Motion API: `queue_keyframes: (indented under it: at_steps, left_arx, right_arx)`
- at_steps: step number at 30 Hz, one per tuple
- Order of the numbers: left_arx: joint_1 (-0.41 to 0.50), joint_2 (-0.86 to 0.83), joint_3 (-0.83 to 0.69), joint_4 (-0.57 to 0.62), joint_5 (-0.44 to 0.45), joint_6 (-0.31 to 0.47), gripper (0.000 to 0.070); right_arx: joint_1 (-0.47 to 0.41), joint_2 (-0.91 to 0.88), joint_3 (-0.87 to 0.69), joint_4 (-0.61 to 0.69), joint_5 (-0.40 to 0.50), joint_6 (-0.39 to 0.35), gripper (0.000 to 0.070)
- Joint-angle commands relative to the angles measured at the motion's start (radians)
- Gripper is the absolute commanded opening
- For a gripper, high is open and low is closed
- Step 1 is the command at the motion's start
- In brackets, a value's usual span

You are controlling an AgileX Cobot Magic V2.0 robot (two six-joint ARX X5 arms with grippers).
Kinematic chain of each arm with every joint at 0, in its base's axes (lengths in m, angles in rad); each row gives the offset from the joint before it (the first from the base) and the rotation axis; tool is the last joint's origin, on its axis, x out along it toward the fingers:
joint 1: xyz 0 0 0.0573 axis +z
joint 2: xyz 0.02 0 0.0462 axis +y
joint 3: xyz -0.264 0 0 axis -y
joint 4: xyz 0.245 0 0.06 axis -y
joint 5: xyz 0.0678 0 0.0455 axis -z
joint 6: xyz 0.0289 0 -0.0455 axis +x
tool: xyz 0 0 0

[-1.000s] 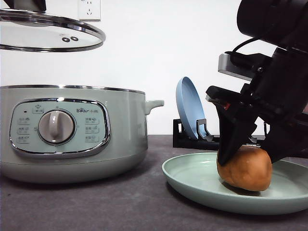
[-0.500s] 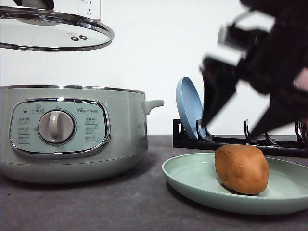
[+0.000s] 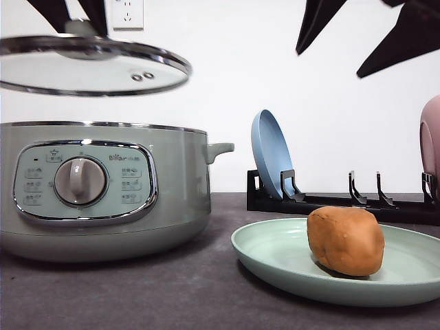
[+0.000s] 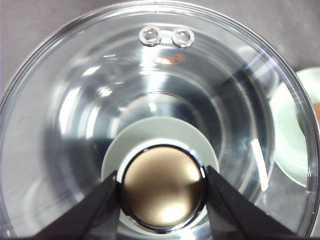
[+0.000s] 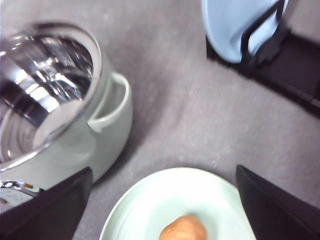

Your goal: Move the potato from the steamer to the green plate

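The orange-brown potato (image 3: 345,240) lies free on the pale green plate (image 3: 275,258), right of the sage-green steamer (image 3: 103,192). High above it my right gripper (image 3: 328,63) hangs open with nothing in it. The right wrist view looks down between its spread fingers (image 5: 50,210) at the potato (image 5: 183,228), the plate (image 5: 150,205) and the open steamer (image 5: 55,110). My left gripper (image 4: 161,172) is shut on the chrome knob (image 4: 163,200) of the glass lid (image 3: 89,65), which hangs above the steamer's rim.
A blue plate (image 3: 271,155) stands upright in a black rack (image 3: 344,203) behind the green plate. A pink plate (image 3: 432,137) shows at the right edge. Dark table lies between the steamer and the green plate.
My right gripper has let go of the potato and risen well above the plate. The lid in my left gripper has shifted right and slightly down.
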Motion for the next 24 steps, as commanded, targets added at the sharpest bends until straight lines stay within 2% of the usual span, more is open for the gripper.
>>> queue_keyframes:
  at_steps: [1,24]
  left_arx:
    - [-0.007,0.020,0.041,0.028,0.001,0.006,0.0001]
    - [-0.015,0.157,0.041,0.053,0.001,0.013,0.0001]
  right_arx:
    - [0.000,-0.008,0.017,-0.005,0.005,-0.018,0.0582]
    - [-0.014,-0.050,0.017,-0.048,0.028,-0.041,0.0581]
